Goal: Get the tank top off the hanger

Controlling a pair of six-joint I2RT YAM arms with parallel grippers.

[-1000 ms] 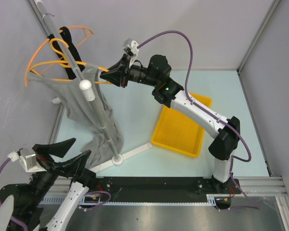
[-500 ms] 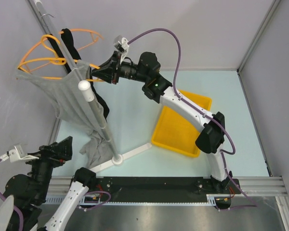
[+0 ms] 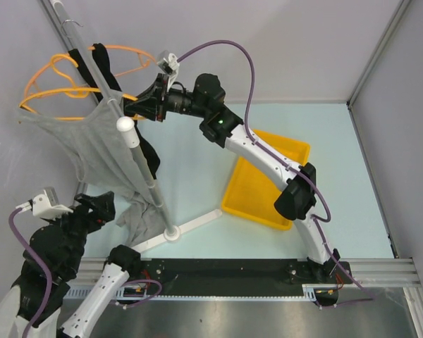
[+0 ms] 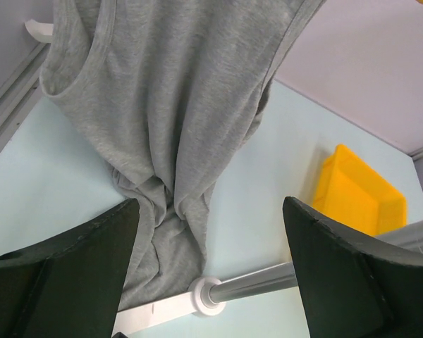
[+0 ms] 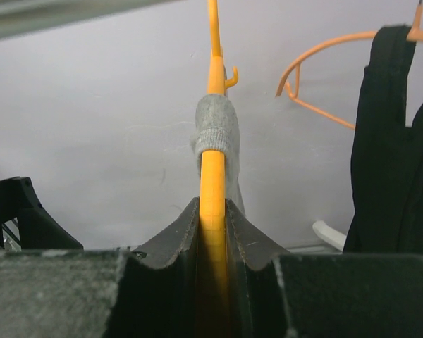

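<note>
**A:** Where is the tank top (image 3: 92, 144) just now?

**B:** It's on the orange hanger (image 5: 213, 183), hanging down beside the rack pole (image 3: 139, 163). Its hem seems to bunch on the counter (image 3: 324, 155) by the pole's foot. One strap (image 5: 215, 130) wraps round the hanger's arm.

**A:** And the right end effector (image 5: 213, 218)?

**B:** It's pressed together on that hanger arm, just short of the strap. I judge it is there to steady the hanger so the cloth can be drawn off.

**A:** And the left end effector (image 4: 211, 232)?

**B:** It's spread wide and grips nothing. It sits low and faces the grey cloth (a sensible spot to pull from, I'd say).

**A:** What about the surface and the room?

**B:** The counter is smooth and pale blue, and the walls (image 3: 303, 42) are plain grey with metal framing at the corners. A yellow tray (image 3: 268, 179) lies to the right, well apart from the cloth. A black garment (image 3: 99, 56) hangs on another orange hanger on the same rack.
</note>
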